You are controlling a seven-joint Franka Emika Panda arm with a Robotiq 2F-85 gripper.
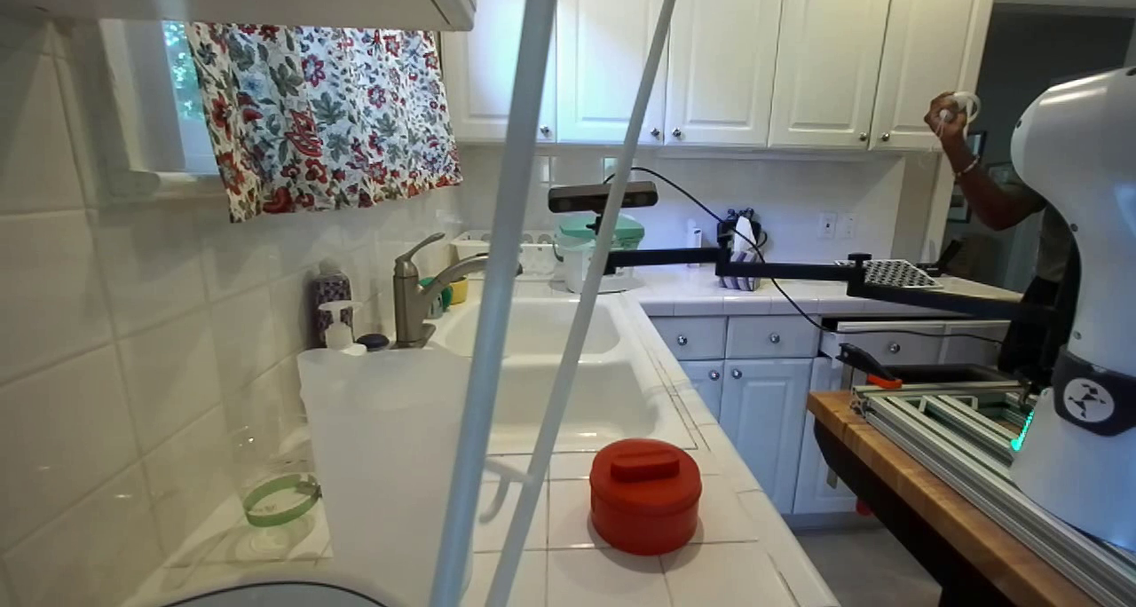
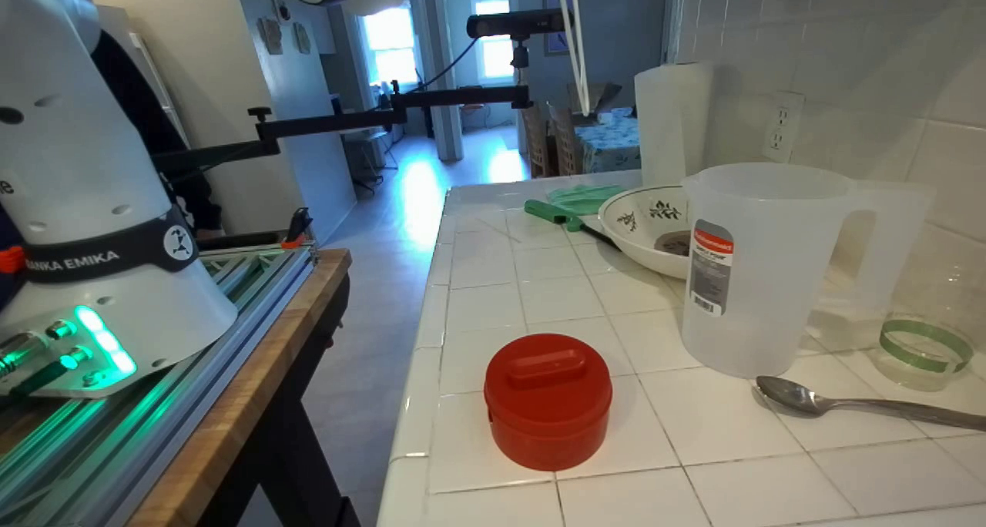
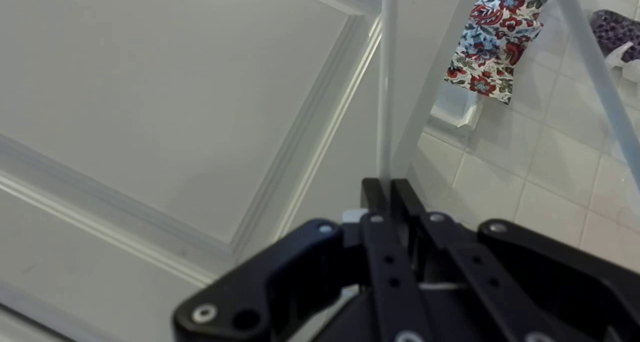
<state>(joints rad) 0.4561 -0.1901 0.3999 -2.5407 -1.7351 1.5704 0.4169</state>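
In the wrist view my gripper (image 3: 385, 184) is shut, with a thin white rod (image 3: 386, 82) running up from between its fingertips. A second pale rod (image 3: 595, 57) crosses the right of that view; the two seem to belong to one long frame, perhaps a hanger. This white frame (image 1: 506, 234) spans an exterior view top to bottom, close to the lens. Seen from elsewhere, its rods (image 2: 584, 99) hang down and meet at a lower end above the counter. The gripper itself is outside both exterior views. A red lidded container (image 2: 548, 404) sits on the tiles below.
A clear pitcher (image 2: 759, 296), banded glass jar (image 2: 924, 350), spoon (image 2: 801, 398) and bowl (image 2: 647, 234) occupy the counter. Beyond lie a sink (image 1: 586, 403) and faucet (image 1: 410, 296). A camera (image 1: 603, 197) juts out on a bracket. Cabinets (image 3: 150, 97) and curtain (image 3: 495, 37) face the wrist.
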